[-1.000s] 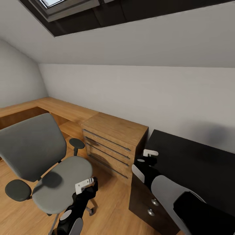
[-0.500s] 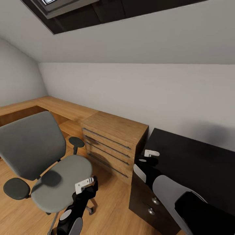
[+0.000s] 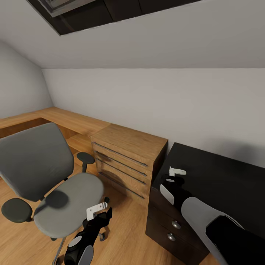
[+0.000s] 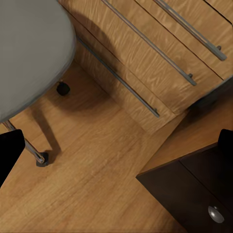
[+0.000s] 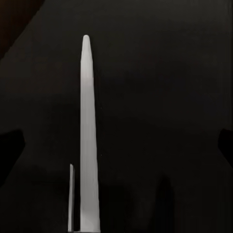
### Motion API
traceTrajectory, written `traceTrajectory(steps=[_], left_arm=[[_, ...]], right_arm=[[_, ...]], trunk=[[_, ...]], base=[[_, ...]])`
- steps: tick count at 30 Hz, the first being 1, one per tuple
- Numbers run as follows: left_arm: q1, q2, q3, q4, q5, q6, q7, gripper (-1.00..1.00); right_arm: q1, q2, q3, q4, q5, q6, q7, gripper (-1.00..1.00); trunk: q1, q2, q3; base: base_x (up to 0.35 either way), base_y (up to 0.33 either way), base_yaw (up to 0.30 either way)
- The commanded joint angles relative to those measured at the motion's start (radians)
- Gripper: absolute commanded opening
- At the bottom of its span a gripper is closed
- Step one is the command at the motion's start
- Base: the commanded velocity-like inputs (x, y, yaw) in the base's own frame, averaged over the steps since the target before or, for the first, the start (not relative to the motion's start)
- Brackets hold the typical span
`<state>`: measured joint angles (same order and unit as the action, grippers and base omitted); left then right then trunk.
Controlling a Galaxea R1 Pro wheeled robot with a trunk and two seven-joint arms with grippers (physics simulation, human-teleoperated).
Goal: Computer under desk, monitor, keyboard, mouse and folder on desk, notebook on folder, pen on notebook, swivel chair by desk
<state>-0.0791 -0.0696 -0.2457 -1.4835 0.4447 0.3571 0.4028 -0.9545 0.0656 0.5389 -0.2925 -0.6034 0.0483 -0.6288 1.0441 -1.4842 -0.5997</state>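
The white pen (image 5: 87,136) is seen between the right fingers (image 5: 10,145), over the black worktop (image 3: 221,176). It is pointed straight out along them. Whether it is clamped cannot be told. The left fingers (image 4: 9,150) are held apart over the floor by the swivel chair (image 3: 36,162). No writing can be read

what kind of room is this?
Looks like an attic study or bedroom workspace: sloped ceiling with a skylight, a grey swivel chair, a light-wood drawer unit and a black desk along the wall.
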Motion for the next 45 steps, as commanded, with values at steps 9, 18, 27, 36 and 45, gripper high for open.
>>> traceTrajectory(steps=[9,18,27,36,45], left_arm=[[-0.001,0.0,-0.001,-0.003,0.009,0.003,0.008,1.0],[-0.001,-0.001,-0.001,-0.001,0.009,0.003,0.008,1.0],[-0.001,-0.001,-0.001,0.0,0.009,0.003,0.008,1.0],[-0.001,-0.001,-0.002,0.004,0.009,0.003,0.008,1.0],[-0.001,-0.002,-0.006,0.013,0.009,0.002,0.008,1.0]], right_arm=[[-0.001,-0.02,-0.057,-0.002,-0.007,0.077,0.078,1.0],[-0.001,-0.016,-0.06,-0.002,-0.007,0.112,0.105,1.0],[-0.001,-0.016,-0.061,-0.002,-0.007,0.123,0.107,-1.0],[-0.001,-0.019,-0.065,-0.003,-0.007,0.122,0.109,-1.0],[-0.001,-0.018,-0.074,-0.004,-0.037,0.122,0.108,-1.0]], trunk=[[0.019,-0.036,-0.017],[0.019,-0.036,-0.017],[0.019,-0.036,-0.017],[0.019,-0.036,-0.017],[0.019,-0.036,-0.017]], base=[[0.0,0.0,0.0],[0.0,0.0,0.0],[0.0,0.0,0.0],[0.0,0.0,0.0],[0.0,0.0,0.0]])
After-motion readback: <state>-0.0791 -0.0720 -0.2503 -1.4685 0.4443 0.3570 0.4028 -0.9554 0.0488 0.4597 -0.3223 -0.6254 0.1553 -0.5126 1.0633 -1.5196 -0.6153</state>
